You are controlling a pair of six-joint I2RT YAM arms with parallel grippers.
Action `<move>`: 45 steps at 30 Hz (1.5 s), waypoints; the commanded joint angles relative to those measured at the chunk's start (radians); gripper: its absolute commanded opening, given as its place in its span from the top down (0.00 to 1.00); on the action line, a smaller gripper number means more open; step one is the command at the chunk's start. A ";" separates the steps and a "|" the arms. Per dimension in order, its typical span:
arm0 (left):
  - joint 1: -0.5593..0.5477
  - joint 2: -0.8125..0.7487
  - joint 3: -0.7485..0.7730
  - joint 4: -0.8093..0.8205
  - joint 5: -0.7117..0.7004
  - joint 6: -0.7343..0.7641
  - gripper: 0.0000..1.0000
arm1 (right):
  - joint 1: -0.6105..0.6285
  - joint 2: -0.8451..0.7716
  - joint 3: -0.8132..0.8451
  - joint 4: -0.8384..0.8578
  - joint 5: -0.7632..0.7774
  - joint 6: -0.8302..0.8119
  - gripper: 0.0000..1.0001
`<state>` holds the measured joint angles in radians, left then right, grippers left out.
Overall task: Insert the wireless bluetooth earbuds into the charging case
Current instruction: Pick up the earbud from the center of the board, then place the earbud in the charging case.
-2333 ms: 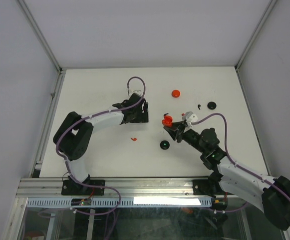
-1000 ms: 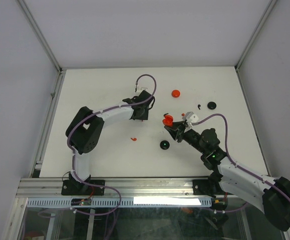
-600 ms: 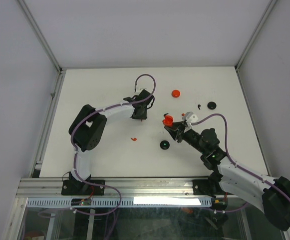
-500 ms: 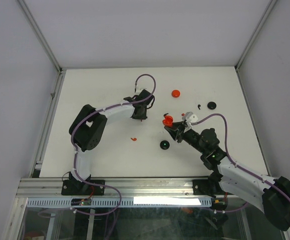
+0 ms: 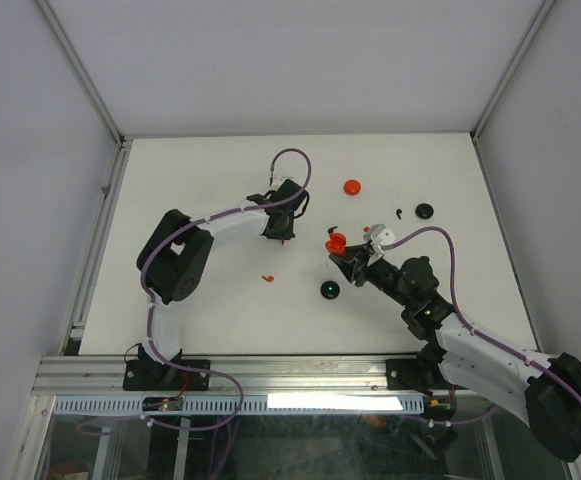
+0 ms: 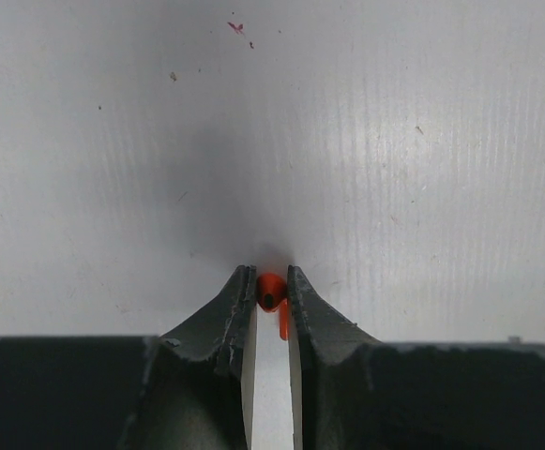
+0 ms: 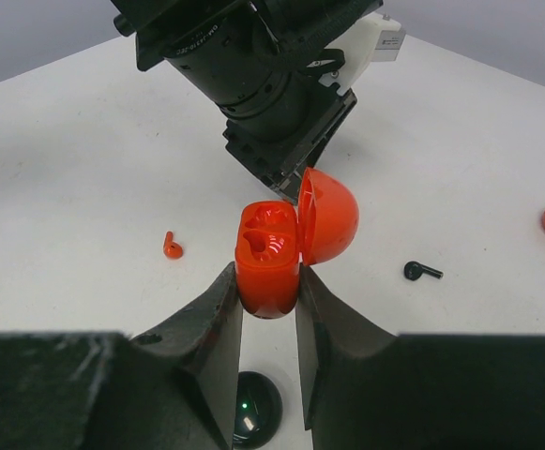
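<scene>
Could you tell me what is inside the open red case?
The case shows two red moulded hollows, nothing black in them; a red earbud would blend in. The right gripper covers its lower sides.

Setting: robot test cell in a lab. White table boxed in on three sides by plain pale panels set in metal frame posts. Along the table's near edge an aluminium rail carries the bolted arm bases (purple cables looped off the arms). Slotted cable duct just below that edge of the table.
</scene>
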<state>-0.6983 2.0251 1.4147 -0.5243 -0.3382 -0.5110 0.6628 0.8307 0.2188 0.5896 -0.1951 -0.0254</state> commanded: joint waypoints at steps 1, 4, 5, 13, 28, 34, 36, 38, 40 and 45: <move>0.006 -0.097 -0.053 0.020 0.014 -0.001 1.00 | 0.002 -0.008 0.039 0.035 -0.014 -0.008 1.00; 0.012 -0.169 -0.114 0.099 0.026 0.006 1.00 | 0.002 -0.011 0.040 0.038 -0.021 -0.005 1.00; 0.013 -0.189 -0.132 0.122 0.036 0.007 1.00 | 0.001 -0.010 0.039 0.039 -0.022 -0.005 1.00; 0.022 -0.404 -0.350 0.375 0.108 0.037 1.00 | 0.004 0.029 0.041 0.110 -0.080 0.013 1.00; 0.024 -0.969 -0.719 0.932 0.400 0.233 1.00 | 0.006 0.052 0.109 0.240 -0.164 0.139 1.00; 0.022 -1.023 -0.764 1.076 0.562 0.216 1.00 | 0.017 0.092 0.142 0.303 -0.184 0.173 1.00; 0.022 -1.021 -0.771 1.121 0.608 0.204 1.00 | 0.025 0.105 0.158 0.304 -0.181 0.173 1.00; 0.020 -1.014 -0.771 1.163 0.648 0.191 1.00 | 0.030 0.116 0.167 0.314 -0.176 0.173 1.00; 0.015 -1.006 -0.783 1.221 0.676 0.181 1.00 | 0.033 0.124 0.173 0.333 -0.178 0.182 1.00; -0.015 -0.979 -0.797 1.331 0.716 0.188 1.00 | 0.051 0.138 0.186 0.368 -0.182 0.191 1.00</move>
<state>-0.6872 1.0302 0.6235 0.6254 0.2935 -0.3290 0.6983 0.9619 0.3481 0.8543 -0.3649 0.1493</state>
